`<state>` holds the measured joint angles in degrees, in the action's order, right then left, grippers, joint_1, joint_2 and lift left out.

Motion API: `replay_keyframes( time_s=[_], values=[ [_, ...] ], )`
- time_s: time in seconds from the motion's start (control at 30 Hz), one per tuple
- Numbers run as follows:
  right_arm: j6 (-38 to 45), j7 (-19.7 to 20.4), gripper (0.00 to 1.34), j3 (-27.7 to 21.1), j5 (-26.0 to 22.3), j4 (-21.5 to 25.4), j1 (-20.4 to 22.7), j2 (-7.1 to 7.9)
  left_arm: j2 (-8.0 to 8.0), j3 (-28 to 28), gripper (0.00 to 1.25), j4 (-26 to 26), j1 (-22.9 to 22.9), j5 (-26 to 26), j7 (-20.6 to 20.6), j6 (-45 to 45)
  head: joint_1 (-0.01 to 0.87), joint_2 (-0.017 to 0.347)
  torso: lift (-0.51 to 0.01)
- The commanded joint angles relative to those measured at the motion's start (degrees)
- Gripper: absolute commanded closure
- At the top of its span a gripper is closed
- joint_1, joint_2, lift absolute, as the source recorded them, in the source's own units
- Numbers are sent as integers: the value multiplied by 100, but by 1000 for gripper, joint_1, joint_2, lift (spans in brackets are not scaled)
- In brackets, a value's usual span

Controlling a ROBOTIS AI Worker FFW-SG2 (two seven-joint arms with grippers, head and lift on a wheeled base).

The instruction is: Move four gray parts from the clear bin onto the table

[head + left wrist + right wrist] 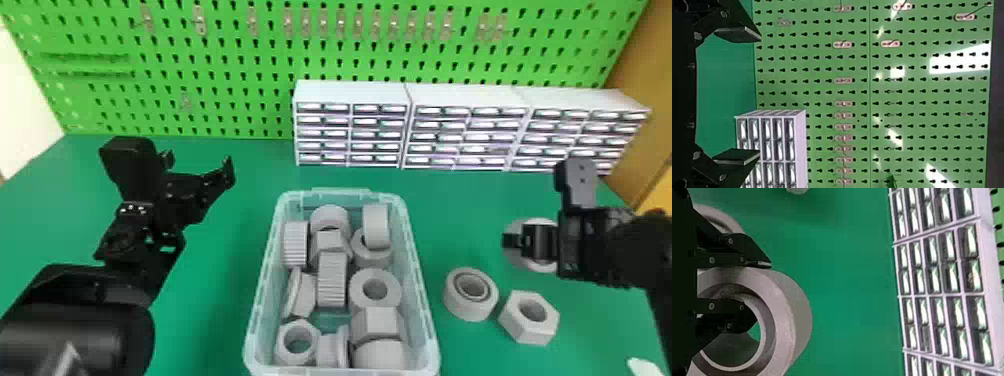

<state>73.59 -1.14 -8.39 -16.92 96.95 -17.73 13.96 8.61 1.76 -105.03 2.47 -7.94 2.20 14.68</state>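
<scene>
A workshop, from pegboard [225, 65] and drawer cabinets [467, 131]

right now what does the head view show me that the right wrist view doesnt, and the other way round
Head view: the open left gripper, the gray parts lying inside the clear bin, and a hex nut on the green table.
Right wrist view: how the right gripper sits on the gray ring, one finger in its hole, the other against its outside.
Both: that gripper and ring, the table, the white drawer cabinets and the green pegboard.
</scene>
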Motion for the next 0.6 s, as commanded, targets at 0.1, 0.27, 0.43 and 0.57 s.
replay_keyframes(
  time_s=[0.1,0.27,0.43,0.57],
  values=[
    [-257,0,1055,-5,4,-335,42,116,0,8,239,0,0,-23,0,0,678,34,-50],
    [-486,0,1055,4,66,-537,95,134,0,35,239,9,0,-23,8,0,678,34,-50],
    [-697,-18,1055,12,66,-748,139,142,0,44,239,18,0,-23,8,0,678,34,-50],
    [-855,-123,1053,83,66,-941,130,160,0,44,239,18,8,-23,8,0,678,34,-50]
  ],
)
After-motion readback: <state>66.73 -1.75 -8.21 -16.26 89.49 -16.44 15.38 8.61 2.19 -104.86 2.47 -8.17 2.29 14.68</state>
